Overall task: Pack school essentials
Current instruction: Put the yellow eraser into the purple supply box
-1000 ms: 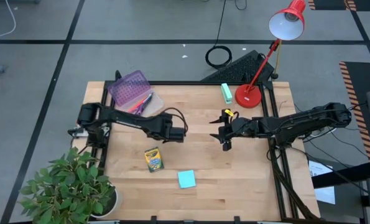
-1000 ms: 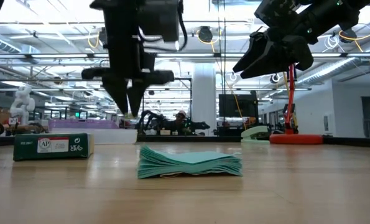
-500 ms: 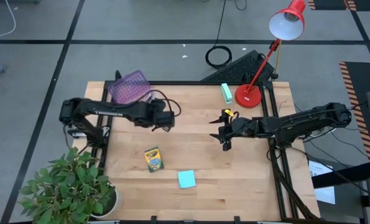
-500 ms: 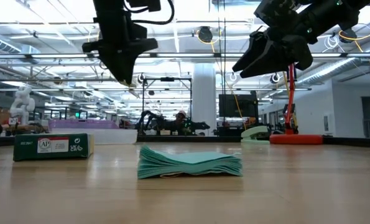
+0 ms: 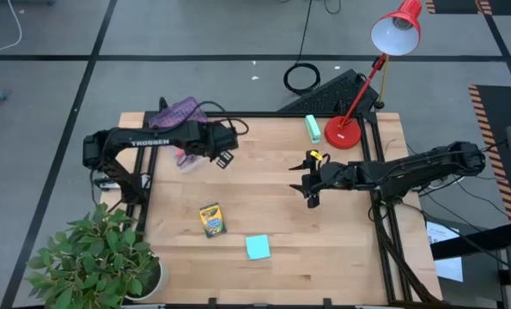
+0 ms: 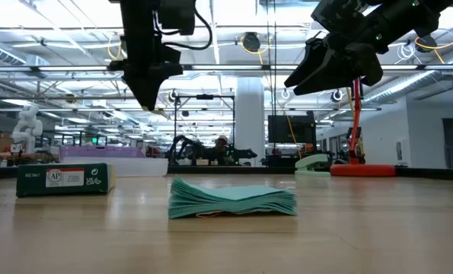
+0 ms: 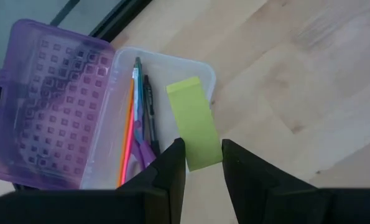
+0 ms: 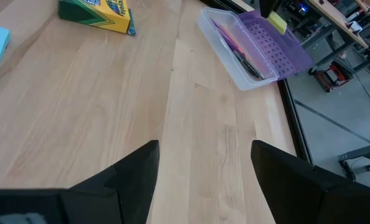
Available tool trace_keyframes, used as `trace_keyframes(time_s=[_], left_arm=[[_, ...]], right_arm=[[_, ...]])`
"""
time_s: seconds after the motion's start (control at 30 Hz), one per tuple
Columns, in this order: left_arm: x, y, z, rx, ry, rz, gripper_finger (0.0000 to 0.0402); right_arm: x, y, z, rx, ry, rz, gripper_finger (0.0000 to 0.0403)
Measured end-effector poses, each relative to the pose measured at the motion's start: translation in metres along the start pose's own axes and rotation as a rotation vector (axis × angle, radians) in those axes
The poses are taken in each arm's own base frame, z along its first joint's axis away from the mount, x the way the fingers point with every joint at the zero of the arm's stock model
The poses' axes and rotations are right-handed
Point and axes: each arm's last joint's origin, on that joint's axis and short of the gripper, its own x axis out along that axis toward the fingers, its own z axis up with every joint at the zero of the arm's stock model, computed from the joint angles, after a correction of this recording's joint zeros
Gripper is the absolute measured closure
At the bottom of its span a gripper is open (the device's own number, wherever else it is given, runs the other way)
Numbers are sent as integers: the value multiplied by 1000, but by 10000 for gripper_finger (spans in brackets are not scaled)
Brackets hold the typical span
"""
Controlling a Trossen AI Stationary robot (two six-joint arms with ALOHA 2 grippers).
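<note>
high view: left gripper (image 5: 223,159) over the far-left part of the table (image 5: 324,249), right beside the clear case (image 5: 186,146) with its purple lid. Crayon box (image 5: 211,220) nearer than it; sticky-note pad (image 5: 258,247) nearer still. Right gripper (image 5: 310,186) mid-table, well apart from both.
low view: left gripper (image 6: 151,100) raised, fingers pointing down, crayon box (image 6: 65,179) below and to its side. Sticky-note pad (image 6: 232,199) on the wood between the grippers. Right gripper (image 6: 311,72) raised, jaws apart, nothing in them.
left wrist view: fingers (image 7: 172,171) clamped on the yellow-green eraser (image 7: 194,123), over the case rim. Beneath it lie the orange pencil (image 7: 127,134), pink pen (image 7: 132,134), black pen (image 7: 149,106) and purple scissors (image 7: 141,155).
right wrist view: fingers (image 8: 138,165) spread wide, bare wood between. Crayon box (image 8: 97,14) and case (image 8: 244,46) far ahead.
</note>
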Motion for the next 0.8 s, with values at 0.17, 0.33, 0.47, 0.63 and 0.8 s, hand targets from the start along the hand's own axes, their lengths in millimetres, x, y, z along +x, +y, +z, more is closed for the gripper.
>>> trace_keyframes(time_s=[0.17, 0.33, 0.47, 0.63, 0.8], left_arm=[[12, 10, 3, 32, 34, -15, 298], [32, 19, -2, 72, 79, 8, 298], [48, 21, -6, 99, 70, 7, 298], [64, 18, -7, 196, 5, -17, 298], [73, 15, -10, 273, -43, -9, 298]], right_arm=[[0, 0, 0, 0, 0, 0, 151], [0, 0, 0, 0, 0, 0, 151], [0, 0, 0, 0, 0, 0, 151], [0, 0, 0, -13, 1, -1, 151], [0, 0, 0, -14, 1, -1, 151]])
